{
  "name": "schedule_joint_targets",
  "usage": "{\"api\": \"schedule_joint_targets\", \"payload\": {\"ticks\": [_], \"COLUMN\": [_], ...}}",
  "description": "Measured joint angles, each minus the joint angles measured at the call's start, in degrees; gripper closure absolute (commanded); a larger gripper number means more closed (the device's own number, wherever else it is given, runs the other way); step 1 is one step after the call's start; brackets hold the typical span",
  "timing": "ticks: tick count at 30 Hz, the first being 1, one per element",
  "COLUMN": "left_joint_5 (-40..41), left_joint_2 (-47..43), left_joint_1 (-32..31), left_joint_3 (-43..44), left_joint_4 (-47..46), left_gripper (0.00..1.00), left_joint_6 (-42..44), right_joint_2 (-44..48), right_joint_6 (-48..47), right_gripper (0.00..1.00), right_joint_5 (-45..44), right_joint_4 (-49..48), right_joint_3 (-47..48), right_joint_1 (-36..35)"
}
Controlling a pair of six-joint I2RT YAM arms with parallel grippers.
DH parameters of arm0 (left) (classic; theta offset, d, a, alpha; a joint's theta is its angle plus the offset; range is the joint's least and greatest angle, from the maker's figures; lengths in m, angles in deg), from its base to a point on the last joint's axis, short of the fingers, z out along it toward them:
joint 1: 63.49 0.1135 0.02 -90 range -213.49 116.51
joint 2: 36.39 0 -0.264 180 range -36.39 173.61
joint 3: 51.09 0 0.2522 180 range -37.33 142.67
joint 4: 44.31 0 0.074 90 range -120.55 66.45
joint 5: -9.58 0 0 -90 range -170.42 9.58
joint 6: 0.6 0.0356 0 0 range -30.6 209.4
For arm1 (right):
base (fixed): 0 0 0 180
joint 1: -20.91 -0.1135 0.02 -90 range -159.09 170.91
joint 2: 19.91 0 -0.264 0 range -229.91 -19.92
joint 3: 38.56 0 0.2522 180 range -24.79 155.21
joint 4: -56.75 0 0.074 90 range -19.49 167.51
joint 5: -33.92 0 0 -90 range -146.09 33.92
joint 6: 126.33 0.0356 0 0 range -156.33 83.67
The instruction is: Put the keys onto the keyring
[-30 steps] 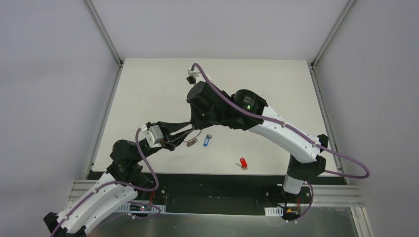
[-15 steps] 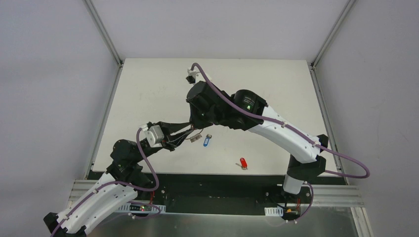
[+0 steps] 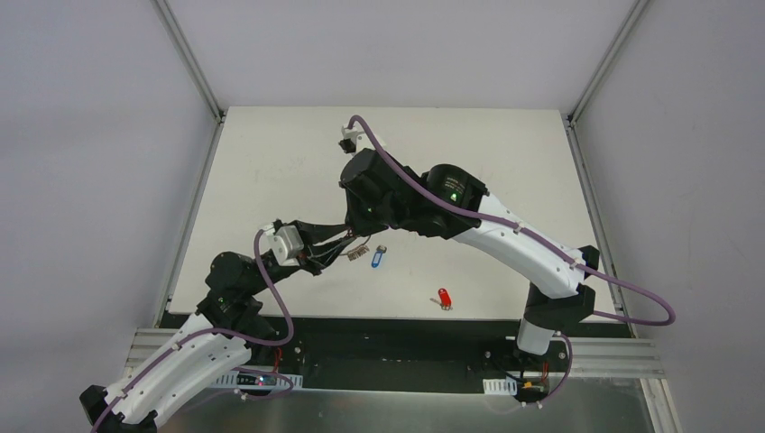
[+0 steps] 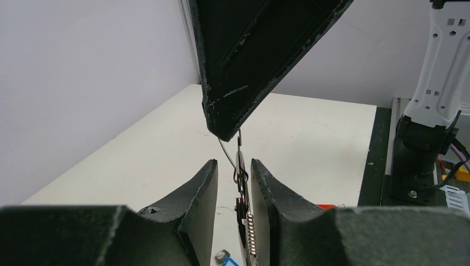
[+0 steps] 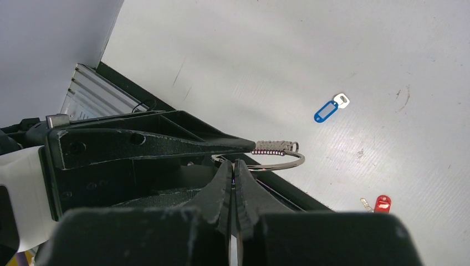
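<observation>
keyring (image 5: pixel 294 164) aloft; blue key (image 5: pixel 327 111), red key (image 5: pixel 381 203) flat

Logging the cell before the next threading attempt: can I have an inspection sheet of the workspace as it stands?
Surface: white table, a few faint marks.
Job's things: keyring held above the table by the right gripper; blue key and red key lie loose on the table, neither on the ring.
Clutter: nothing seen.
Grippers: left gripper, jaws part open around the keyring's bunch of small keys; right gripper, jaws shut, pinching the ring wire.
Cables: purple cables run along both arms, clear of the loose keys.
Surroundings: pale walls, metal frame posts.
</observation>
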Motion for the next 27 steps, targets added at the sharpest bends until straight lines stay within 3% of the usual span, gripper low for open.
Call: {"api": "schedule_joint_targets", "payload": {"ticks": [20,24,27], "left_joint_5": [-0.6,-0.7,-0.7], "left_joint_2": [-1.6,-1.6,-1.6], "left_joint_1": [0.0,0.0,0.0], "left_joint_3": [0.0,-0.3,-0.4], "left_joint_4": [-0.7,-1.1,-1.2], "left_gripper": [0.74,0.82,0.94], "left_joint_6": [-0.6,-0.6,-0.8], "right_joint_2": [0.0,0.0,0.0], "right_joint_6": [0.0,0.0,0.0], "right_gripper": [1.0,1.0,1.0], "right_joint_5": [0.0,0.0,0.0], "right_joint_4": [-0.2,-0.2,-0.2], "right_joint_3": [0.0,0.0,0.0], "right_joint_1": [0.0,-0.1,-0.2]}}
